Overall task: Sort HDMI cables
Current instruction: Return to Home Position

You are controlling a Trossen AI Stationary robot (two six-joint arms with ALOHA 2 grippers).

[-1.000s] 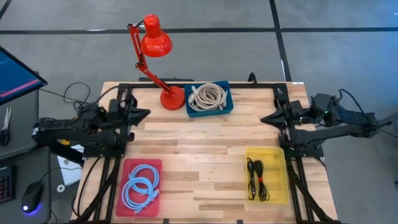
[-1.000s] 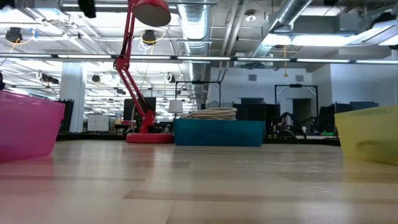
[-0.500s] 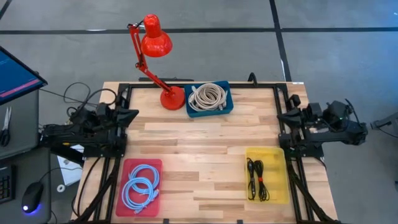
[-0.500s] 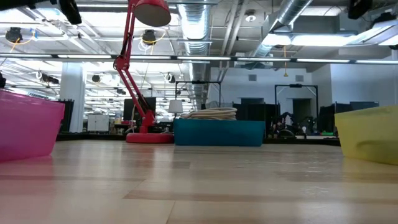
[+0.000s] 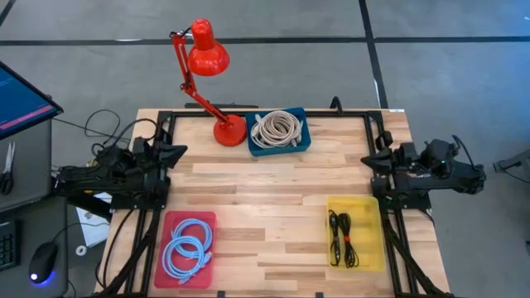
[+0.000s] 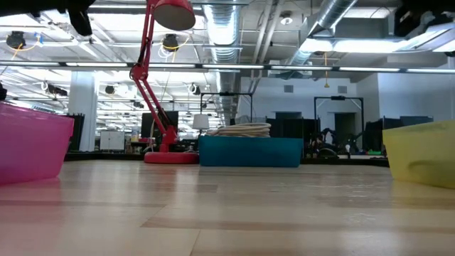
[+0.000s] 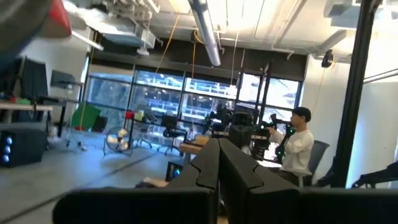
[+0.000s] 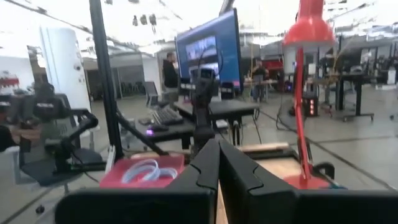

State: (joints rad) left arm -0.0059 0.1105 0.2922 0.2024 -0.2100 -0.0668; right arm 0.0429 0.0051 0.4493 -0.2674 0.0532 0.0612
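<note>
The cables lie sorted in three bins. Beige-white coils [image 5: 277,128] fill the blue bin [image 5: 303,142], and their tops [image 6: 242,129] show above its rim in the low view. Light-blue coils [image 5: 188,247] lie in the pink bin [image 5: 171,222], which also shows in the right wrist view [image 8: 146,169]. Thin black bundles [image 5: 341,238] lie in the yellow bin [image 5: 368,207]. My left gripper [image 5: 178,151] hangs shut over the table's left edge, its fingers [image 7: 219,168] closed together. My right gripper [image 5: 367,161] is shut at the right edge [image 8: 219,165]. Neither is near a cable.
A red desk lamp [image 5: 207,58] stands with its base [image 5: 229,131] left of the blue bin at the far edge. The middle of the wooden table [image 5: 265,186] is bare. A monitor [image 5: 21,99] and mouse sit off the left side. A person [image 7: 298,146] sits in the room beyond.
Both arms have drawn back from the table's middle. My left gripper has moved toward the left edge and my right gripper toward the right edge. Both have stayed empty, and the cables and bins have not moved.
</note>
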